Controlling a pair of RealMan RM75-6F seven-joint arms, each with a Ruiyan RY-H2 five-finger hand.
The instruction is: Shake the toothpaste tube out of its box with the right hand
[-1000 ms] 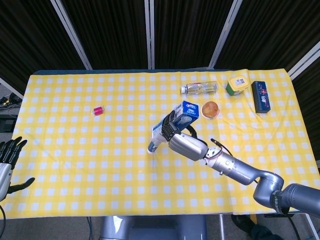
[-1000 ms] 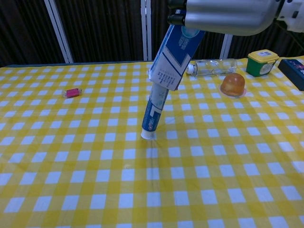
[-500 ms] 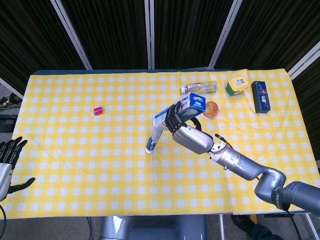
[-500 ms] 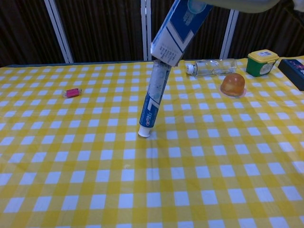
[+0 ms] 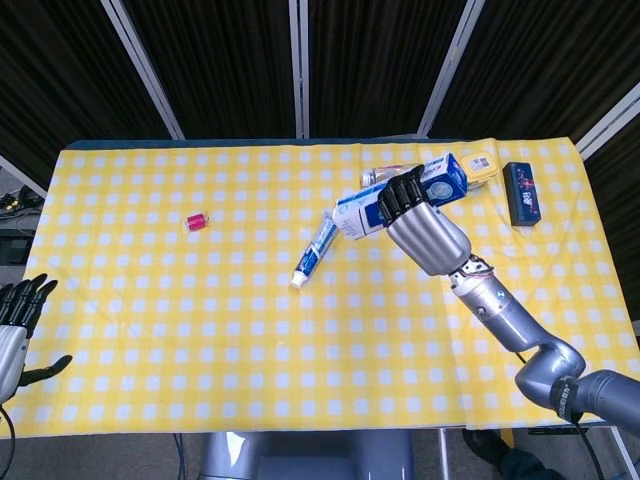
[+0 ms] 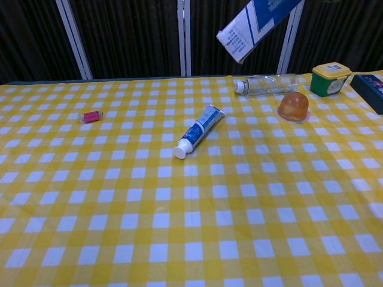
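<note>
the right robot hand [image 5: 425,225] grips the light, crushable box [image 5: 400,197] mid-length, raised; the soft toothpaste tube [image 5: 314,251] lies free on the bench [image 5: 150,320], probably fully out.

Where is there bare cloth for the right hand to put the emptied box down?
Bare patches: the whole near half of the yellow checked tablecloth, and the stretch between the small pink object and the blue-and-white toothpaste tube. Crowded: the far right, with the clear plastic bottle, orange jelly cup and green yellow-lidded tub.
</note>
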